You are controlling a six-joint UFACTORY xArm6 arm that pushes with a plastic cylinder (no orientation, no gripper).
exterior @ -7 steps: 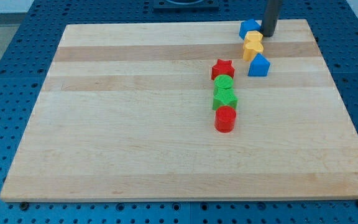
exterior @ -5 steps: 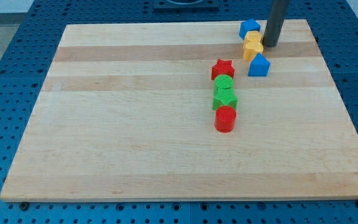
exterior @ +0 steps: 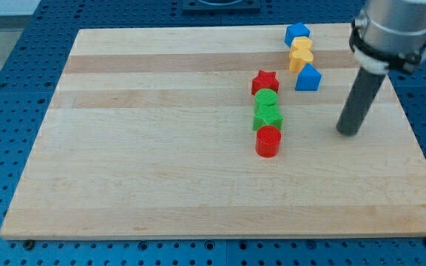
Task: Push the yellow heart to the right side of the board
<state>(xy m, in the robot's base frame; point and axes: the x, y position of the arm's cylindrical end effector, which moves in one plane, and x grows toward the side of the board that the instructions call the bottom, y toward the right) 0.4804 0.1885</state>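
Two yellow blocks stand stacked in the view near the board's top right: the lower one looks like the heart, and the upper one touches it from above. My tip (exterior: 347, 133) rests on the wooden board (exterior: 161, 155), well below and to the right of both yellow blocks and apart from every block. The rod rises from the tip to the arm's grey end at the view's top right.
A blue block (exterior: 296, 33) sits just above the yellow pair and another blue block (exterior: 308, 77) just below it. To their lower left runs a column: a red star (exterior: 265, 82), two green blocks (exterior: 267, 99) (exterior: 268, 117) and a red cylinder (exterior: 268, 141).
My tip has moved from beside the yellow blocks' right edge down the view and to the right, away from them. No block has visibly moved.
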